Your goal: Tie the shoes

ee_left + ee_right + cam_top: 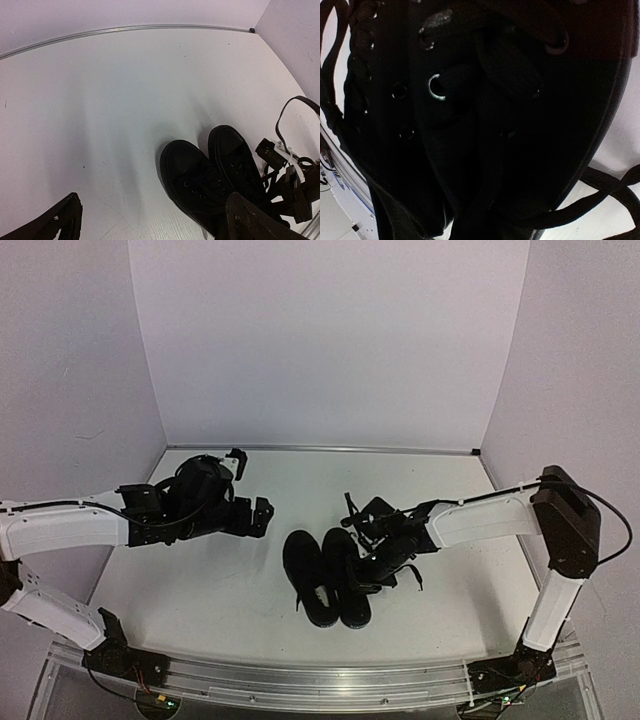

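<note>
shoes (pixel 312 572) directly beneath right end effector (pixel 370 572)

Lab booth, plain white walls (pixel 330 340)

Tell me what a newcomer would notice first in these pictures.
The black shoes stand side by side in the middle of the white table. The right gripper is shut and down at the shoe nearer it, so close that its wrist view is nearly all dark shoe and eyelets. The left gripper hangs wide open off to the left, above the table.
</note>
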Robot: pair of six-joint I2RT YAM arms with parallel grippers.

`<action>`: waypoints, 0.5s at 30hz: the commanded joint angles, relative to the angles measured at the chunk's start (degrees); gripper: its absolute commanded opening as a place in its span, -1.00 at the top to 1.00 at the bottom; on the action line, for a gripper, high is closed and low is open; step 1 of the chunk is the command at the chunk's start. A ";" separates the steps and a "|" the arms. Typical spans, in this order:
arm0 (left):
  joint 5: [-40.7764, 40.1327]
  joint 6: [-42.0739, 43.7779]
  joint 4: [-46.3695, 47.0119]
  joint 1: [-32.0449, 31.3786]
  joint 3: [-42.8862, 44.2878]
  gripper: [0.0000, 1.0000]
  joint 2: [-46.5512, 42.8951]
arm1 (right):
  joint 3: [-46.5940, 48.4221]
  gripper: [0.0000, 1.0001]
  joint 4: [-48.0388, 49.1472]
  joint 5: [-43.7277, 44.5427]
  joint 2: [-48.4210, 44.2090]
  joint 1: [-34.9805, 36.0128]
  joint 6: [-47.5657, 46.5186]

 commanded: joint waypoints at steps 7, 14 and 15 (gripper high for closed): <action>-7.28 -1.42 -5.99 1.00 2.64 -0.99 -7.93 | 26.31 1.00 19.43 -11.01 20.43 8.08 8.16; -4.19 -2.55 -9.29 5.02 3.00 -0.99 -9.06 | 47.46 1.00 18.59 -11.45 32.91 8.75 6.06; -3.40 -2.59 -9.13 5.77 2.53 -0.99 -9.48 | 51.05 1.00 17.20 -11.38 34.15 8.77 4.94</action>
